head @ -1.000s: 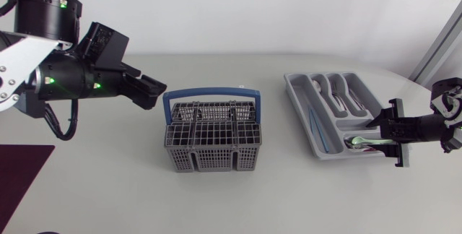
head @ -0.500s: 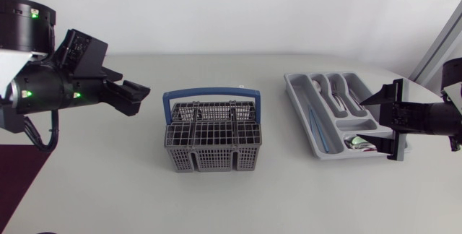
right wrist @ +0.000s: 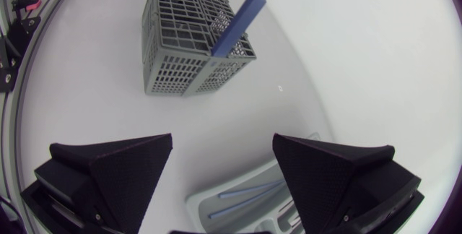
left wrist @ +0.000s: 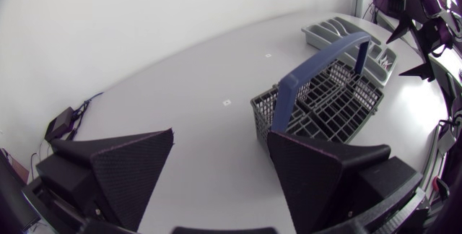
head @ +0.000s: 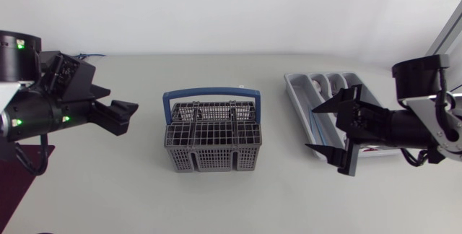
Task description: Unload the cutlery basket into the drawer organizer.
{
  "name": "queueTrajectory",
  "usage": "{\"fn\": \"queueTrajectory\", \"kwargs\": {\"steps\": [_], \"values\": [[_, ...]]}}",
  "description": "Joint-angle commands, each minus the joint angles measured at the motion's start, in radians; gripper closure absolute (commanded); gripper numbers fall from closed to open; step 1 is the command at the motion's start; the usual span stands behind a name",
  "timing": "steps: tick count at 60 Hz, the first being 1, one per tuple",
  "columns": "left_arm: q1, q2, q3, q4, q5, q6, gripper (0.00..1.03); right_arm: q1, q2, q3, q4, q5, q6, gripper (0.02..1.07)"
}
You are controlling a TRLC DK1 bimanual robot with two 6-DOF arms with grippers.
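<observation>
The grey cutlery basket with its blue handle stands mid-table; no cutlery shows above its grid. The grey drawer organizer lies to its right, with spoons in its far slots and blue-handled pieces in a long one. My right gripper hovers open over the organizer's side nearest the basket, pointing toward the basket and hiding the organizer's near half. My left gripper stands open and empty, left of the basket, pointing at it with a gap between them.
A dark maroon mat lies at the table's left front edge. A cable runs along the back left edge. Bare tabletop surrounds the basket on all sides.
My right gripper has opened wide and swung left from the organizer's near-right compartment to over its basket side. My left arm has drawn back leftward, away from the basket.
</observation>
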Motion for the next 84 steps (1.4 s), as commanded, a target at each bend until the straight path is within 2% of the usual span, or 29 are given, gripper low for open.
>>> {"fn": "queueTrajectory", "kwargs": {"steps": [1,17,30,38,50,58,84], "values": [[0.011,-0.011,-0.060,0.027,-0.001,0.023,0.04,0.067,-0.010,-0.047,0.061,0.033,0.124,0.07],[0.037,-0.014,-0.156,0.058,0.012,0.034,0.07,0.239,0.039,-0.070,0.196,0.143,0.271,0.07],[0.043,0.058,-0.199,0.091,0.054,0.049,0.07,0.267,0.121,-0.061,0.271,0.175,0.316,0.07],[0.011,0.155,-0.195,0.130,0.058,0.050,0.07,0.282,0.184,-0.051,0.310,0.186,0.339,0.07],[-0.045,0.228,-0.160,0.131,0.062,0.049,0.07,0.311,0.219,-0.024,0.319,0.206,0.351,0.07],[-0.054,0.248,-0.137,0.131,0.088,0.038,0.07,0.323,0.251,0.005,0.321,0.218,0.362,0.07],[-0.086,0.322,-0.041,0.154,0.088,0.014,0.07,0.363,0.346,0.098,0.334,0.266,0.379,0.07]]}}
